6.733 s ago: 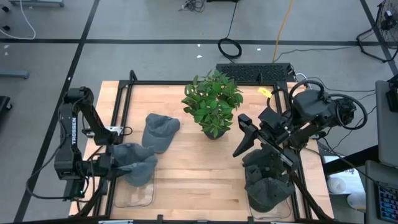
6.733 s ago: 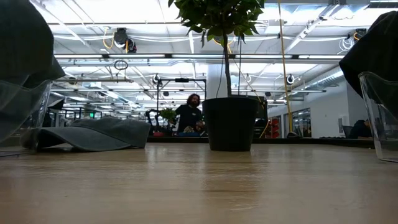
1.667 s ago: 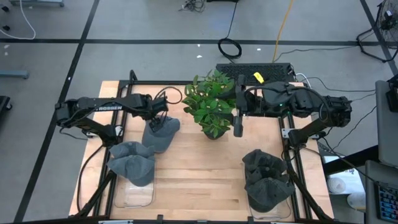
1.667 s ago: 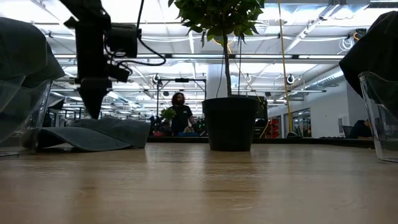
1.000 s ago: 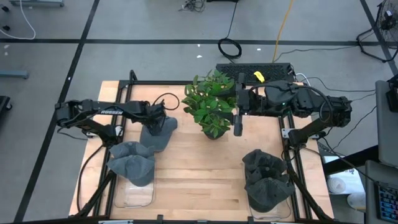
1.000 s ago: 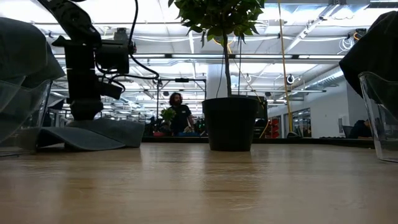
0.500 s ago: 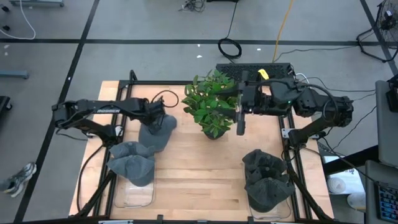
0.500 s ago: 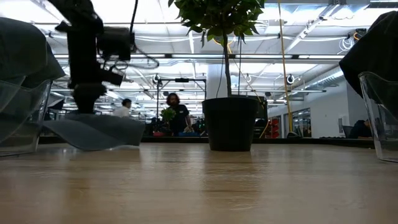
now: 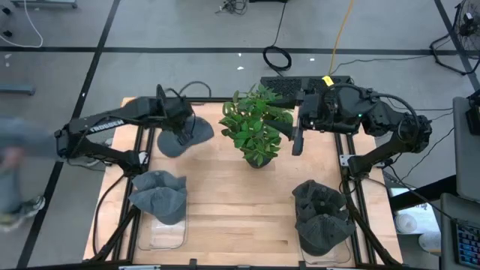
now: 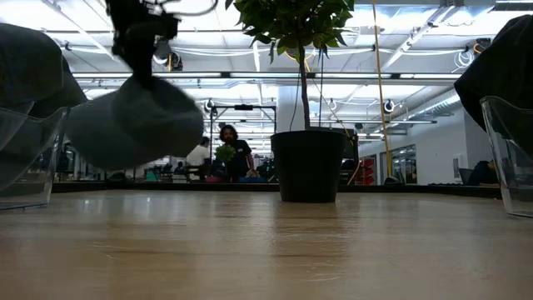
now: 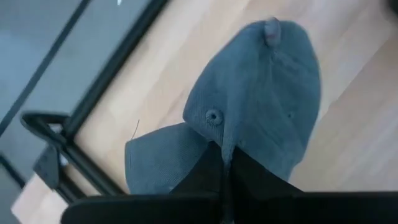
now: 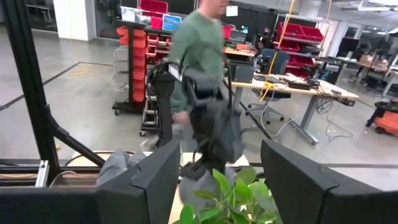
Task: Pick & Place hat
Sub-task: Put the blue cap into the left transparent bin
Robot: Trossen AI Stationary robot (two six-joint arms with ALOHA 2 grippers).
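Note:
A grey cap hangs in the air over the table's far left part, below my left gripper, which is shut on it. In the low view the cap floats well above the wood under the gripper. The left wrist view shows its crown with the top button and its brim. My right gripper is open, in the air just right of the potted plant; its fingers stand wide apart in the right wrist view. My left gripper pinches a raised fold of the cap's crown, near the brim, between its two fingers. The fingers come from above, pointing down. The cap is lifted clear of the table and hangs below them, brim drooping.
A clear bin with a pile of grey caps stands at the near left, another pile in a bin at the near right. The plant's pot stands mid-table toward the far edge. A blurred person passes left of the table; another walks beyond it.
My left gripper, shut on the cap that lay on the table, has risen and swung toward the far left corner. The cap has come off the wood and now hangs clear. My right gripper has moved toward the far edge.

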